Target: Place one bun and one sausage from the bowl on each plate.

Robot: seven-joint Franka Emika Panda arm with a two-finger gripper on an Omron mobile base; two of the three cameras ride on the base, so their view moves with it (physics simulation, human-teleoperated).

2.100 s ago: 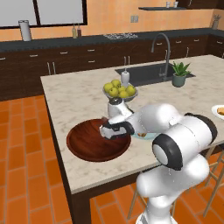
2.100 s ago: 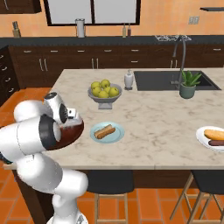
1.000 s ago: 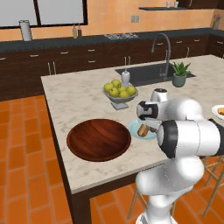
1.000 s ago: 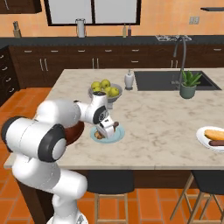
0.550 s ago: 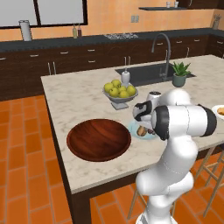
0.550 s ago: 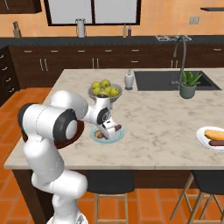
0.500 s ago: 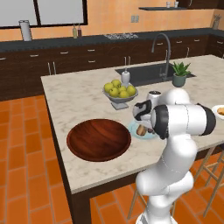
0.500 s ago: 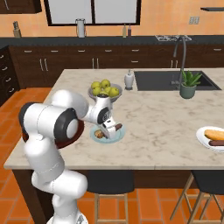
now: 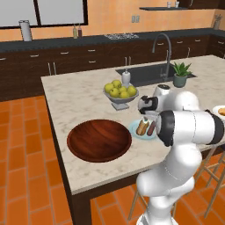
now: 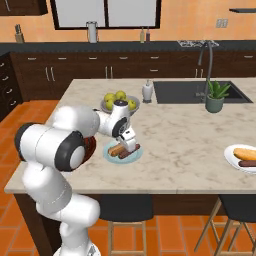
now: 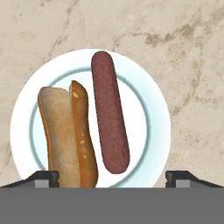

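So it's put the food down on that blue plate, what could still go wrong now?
Two things, perhaps. The tool hangs open right above the pale blue plate, so if it lifts carelessly a fingertip might catch the bun beneath it. The sausage lies loose beside the bun, one end near the rim, so a nudge could roll it onto the counter.

No readable txt, labels, brands or nos. on anything in these views.
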